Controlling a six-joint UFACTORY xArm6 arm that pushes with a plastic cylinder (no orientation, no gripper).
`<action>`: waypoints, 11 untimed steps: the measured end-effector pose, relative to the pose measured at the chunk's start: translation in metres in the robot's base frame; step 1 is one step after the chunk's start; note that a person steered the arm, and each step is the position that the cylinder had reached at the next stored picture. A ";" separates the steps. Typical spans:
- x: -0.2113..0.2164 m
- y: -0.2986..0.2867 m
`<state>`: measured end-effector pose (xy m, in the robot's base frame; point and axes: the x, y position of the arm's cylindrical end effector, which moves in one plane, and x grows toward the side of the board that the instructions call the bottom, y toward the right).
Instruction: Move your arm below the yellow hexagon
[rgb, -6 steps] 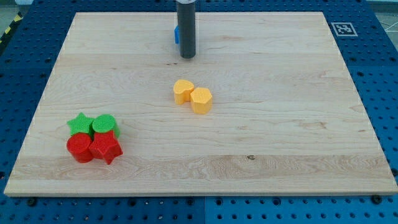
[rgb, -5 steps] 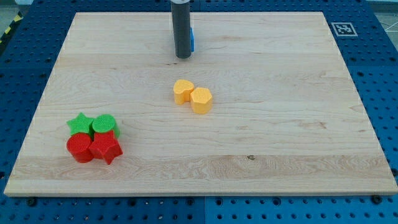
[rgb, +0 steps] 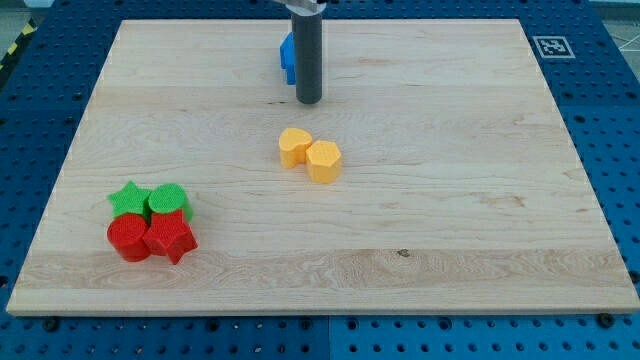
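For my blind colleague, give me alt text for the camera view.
My tip is just beyond the touching yellow heart and yellow hexagon, mid-board; a blue block sits behind the rod. Two green and two red blocks cluster at the view's lower left.

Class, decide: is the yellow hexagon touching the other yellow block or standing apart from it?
Touching. The yellow hexagon sits flush against the yellow heart-shaped block, no wood showing between them.

Pale wooden board (rgb: 450, 200) with visible grain, matt yellow hexagon (rgb: 324, 161), dark matt rod (rgb: 308, 60)
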<state>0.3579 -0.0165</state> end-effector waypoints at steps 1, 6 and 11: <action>0.006 0.007; 0.081 0.084; 0.140 0.034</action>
